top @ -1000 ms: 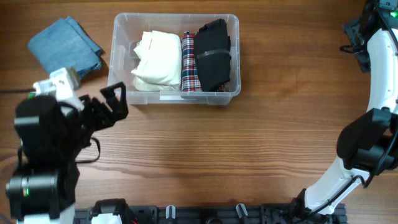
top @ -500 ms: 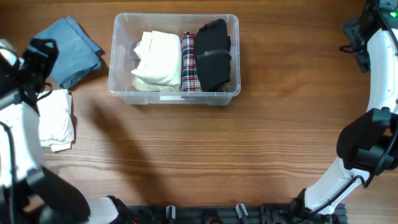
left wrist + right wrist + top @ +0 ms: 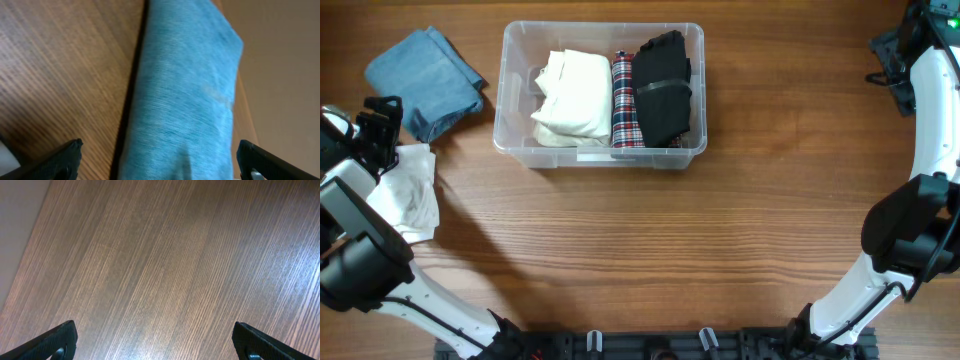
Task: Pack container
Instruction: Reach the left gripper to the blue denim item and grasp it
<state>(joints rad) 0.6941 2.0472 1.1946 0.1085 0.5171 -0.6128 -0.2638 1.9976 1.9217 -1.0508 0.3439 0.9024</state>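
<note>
Since the container (image 3: 603, 25) at the back middle of the tabletop (image 3: 650, 240) already holds a cream garment (image 3: 572, 98), a plaid garment (image 3: 624, 100) and a black garment (image 3: 663, 85) side by side, with a bare strip along its left wall, the folded blue garment (image 3: 185, 90) looks next to go in. Left jaws hang spread wide and empty astride it, seemingly lined up to pinch it beside the white garment (image 3: 410, 195), while right jaws, likewise released, wait over bare tabletop well apart.

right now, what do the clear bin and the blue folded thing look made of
Container: clear glossy plastic, it seems; the clothes show through its walls. Blue garment: matte woven cloth, perhaps cotton or denim; fine thread lines show close up.
</note>
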